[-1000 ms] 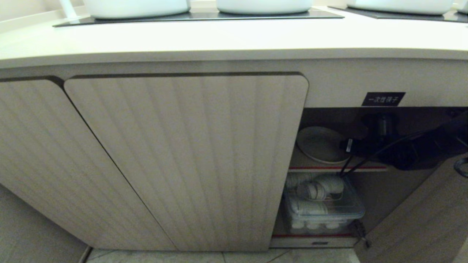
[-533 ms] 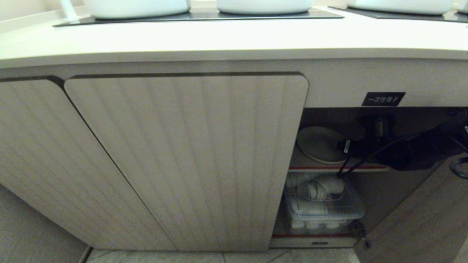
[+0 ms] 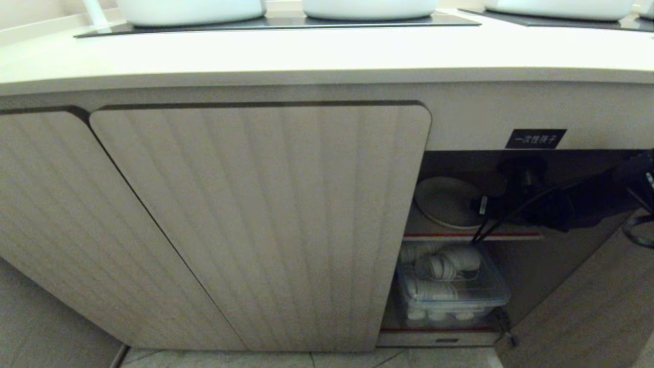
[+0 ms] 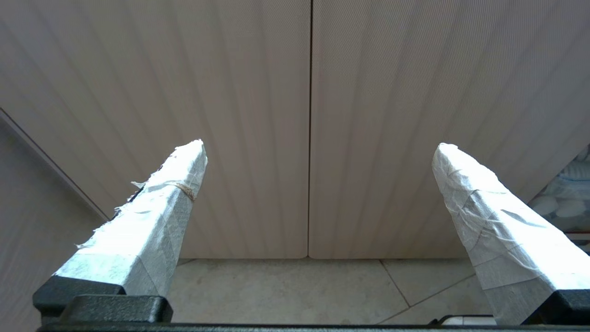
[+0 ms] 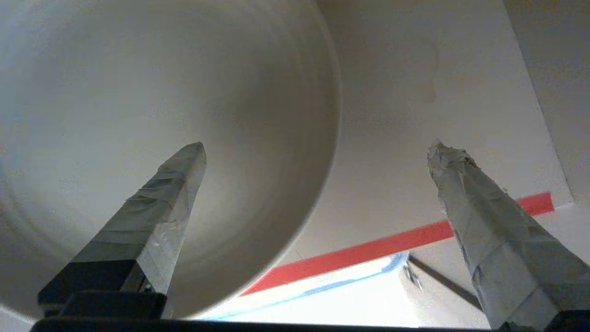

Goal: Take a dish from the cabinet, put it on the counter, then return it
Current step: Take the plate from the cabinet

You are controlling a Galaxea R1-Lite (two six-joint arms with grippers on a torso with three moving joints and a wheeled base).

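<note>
Right wrist view: our right pincer, spread wide and empty, straddles the dish rim; next, we judge, closing on it.

Bright light falls on the counter and makes it glow almost white. Inside the open cabinet it is dark and shadowy. The head view bends at its edges. Up close in the right wrist view, the dish looks soft and blurry.
</note>
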